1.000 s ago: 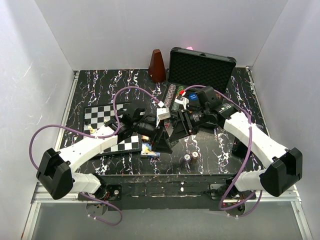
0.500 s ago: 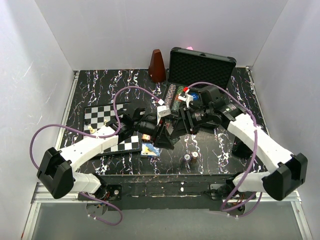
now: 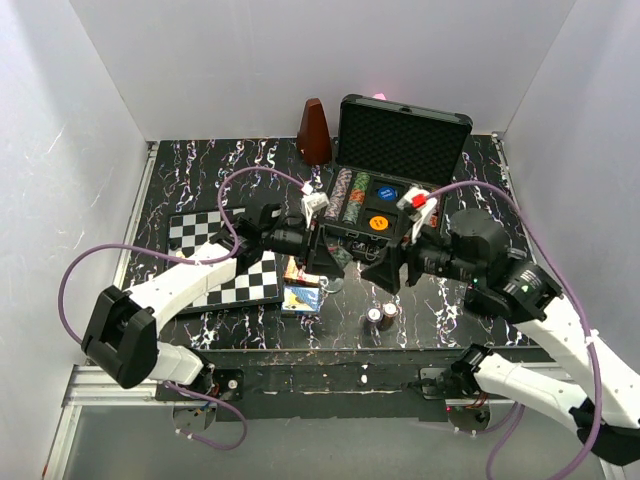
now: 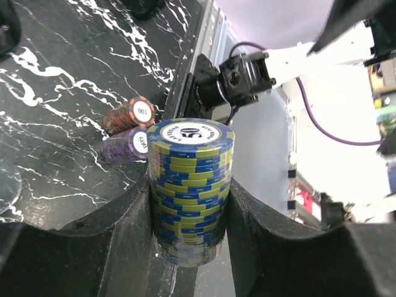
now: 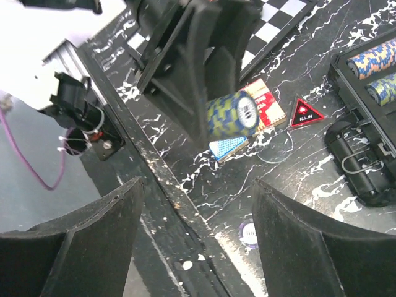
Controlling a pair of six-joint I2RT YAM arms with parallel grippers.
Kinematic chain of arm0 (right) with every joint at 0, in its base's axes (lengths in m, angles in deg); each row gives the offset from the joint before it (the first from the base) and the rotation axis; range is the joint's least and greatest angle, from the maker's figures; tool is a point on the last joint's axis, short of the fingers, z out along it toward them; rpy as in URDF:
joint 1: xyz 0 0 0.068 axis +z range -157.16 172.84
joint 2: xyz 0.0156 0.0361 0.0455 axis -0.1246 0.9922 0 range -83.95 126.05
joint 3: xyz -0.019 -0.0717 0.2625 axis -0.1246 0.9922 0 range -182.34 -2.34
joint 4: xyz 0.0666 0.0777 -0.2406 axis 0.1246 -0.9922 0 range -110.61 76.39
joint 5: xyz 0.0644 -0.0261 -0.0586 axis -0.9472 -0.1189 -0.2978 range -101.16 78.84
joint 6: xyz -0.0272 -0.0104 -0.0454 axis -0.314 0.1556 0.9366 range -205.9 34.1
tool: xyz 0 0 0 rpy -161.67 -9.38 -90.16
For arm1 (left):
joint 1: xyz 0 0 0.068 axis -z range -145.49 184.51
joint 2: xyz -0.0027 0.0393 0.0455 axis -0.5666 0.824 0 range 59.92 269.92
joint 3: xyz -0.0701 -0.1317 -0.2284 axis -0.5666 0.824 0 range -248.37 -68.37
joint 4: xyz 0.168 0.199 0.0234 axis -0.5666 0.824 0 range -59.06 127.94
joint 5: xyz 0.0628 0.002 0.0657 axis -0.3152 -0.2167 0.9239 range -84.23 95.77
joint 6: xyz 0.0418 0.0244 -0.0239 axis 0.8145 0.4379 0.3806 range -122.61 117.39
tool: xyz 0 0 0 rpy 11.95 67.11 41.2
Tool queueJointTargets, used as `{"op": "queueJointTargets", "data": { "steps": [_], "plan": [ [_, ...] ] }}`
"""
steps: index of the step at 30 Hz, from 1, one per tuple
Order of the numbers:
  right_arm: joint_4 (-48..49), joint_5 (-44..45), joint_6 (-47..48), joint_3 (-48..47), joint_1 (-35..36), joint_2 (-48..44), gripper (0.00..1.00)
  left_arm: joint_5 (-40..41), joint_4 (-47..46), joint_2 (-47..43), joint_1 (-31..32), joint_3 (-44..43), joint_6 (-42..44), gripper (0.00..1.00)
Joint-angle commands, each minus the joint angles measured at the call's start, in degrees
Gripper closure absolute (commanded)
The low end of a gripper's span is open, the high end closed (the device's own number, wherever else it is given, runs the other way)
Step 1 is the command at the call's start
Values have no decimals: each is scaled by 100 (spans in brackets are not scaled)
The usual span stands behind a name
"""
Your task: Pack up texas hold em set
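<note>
Pinching chip stack (image 4: 190,185), left hand (image 4: 190,230)

The black, white-streaked tabletop (image 3: 200,170) holds an open case (image 3: 400,135), a chessboard (image 3: 200,232), a brown metronome (image 3: 314,132), two card boxes (image 3: 301,299) and two small chip stacks (image 3: 381,316).

Your top view looks steeply down from high above the near edge and takes in the whole surface (image 3: 200,170) from a distance. Your left wrist camera sits close, looking past the left end effector (image 4: 190,238) toward that near edge. Your right wrist camera faces back at that end effector from slightly farther off. Both wrist views share the yellow-and-blue chip stack (image 4: 190,179); all three share the purple chip roll (image 4: 127,143).
</note>
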Motion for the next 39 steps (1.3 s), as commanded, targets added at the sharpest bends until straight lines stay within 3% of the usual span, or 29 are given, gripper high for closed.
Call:
{"op": "queueJointTargets", "data": {
  "steps": [1, 7, 14, 39],
  "plan": [
    [296, 1638, 641, -49, 955, 392, 24, -384, -626, -15, -210, -94, -785, 100],
    [471, 3412, 958, -383, 2124, 1157, 24, -471, -933, 64, -228, -6, -1118, 100],
    [718, 4539, 1265, -471, 2626, 1553, 21, -771, -1057, 223, -245, -41, -1418, 100],
    [393, 4505, 1626, -656, 2908, 2309, 22, -1087, -1065, 319, -272, -103, -1576, 100]
  ]
}}
